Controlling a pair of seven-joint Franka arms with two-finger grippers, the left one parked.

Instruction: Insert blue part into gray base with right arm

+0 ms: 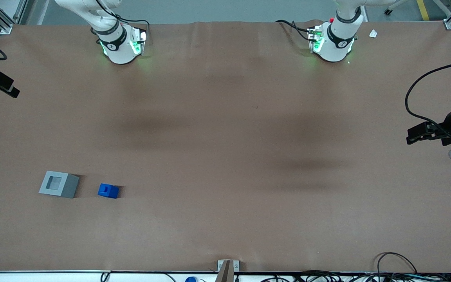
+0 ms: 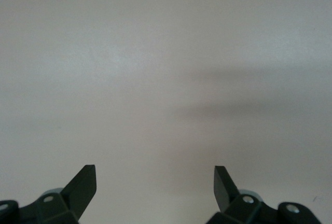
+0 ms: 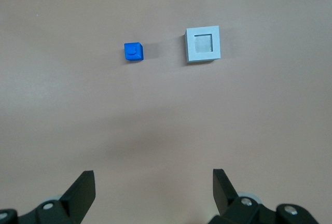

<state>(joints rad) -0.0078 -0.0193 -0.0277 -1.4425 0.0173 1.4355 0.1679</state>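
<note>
The open, empty end effector (image 3: 153,193) is held above the worktop (image 1: 225,156); the small blue cube-like part (image 1: 108,190) could be nudged off-centre beside the gray square base (image 1: 58,184).

Table (image 1: 225,156): matt brown cover, cloth- or paper-like, w/ faint creases nr the arm bases. Blue part (image 1: 108,190): smooth, plastic-looking, slight sheen on top. Gray base (image 1: 58,184): matt, plastic-looking; lighter rim, smooth recess floor. Right arm (image 1: 112,35): glossy white shell w/ black bands. Gripper (image 3: 154,193), high above the table: fingers (image 3: 83,190) spread wide, matt black, plastic-looking, w/ metal screw heads at their roots. Bracket (image 1: 227,266) at table edge: bare metal.
</note>
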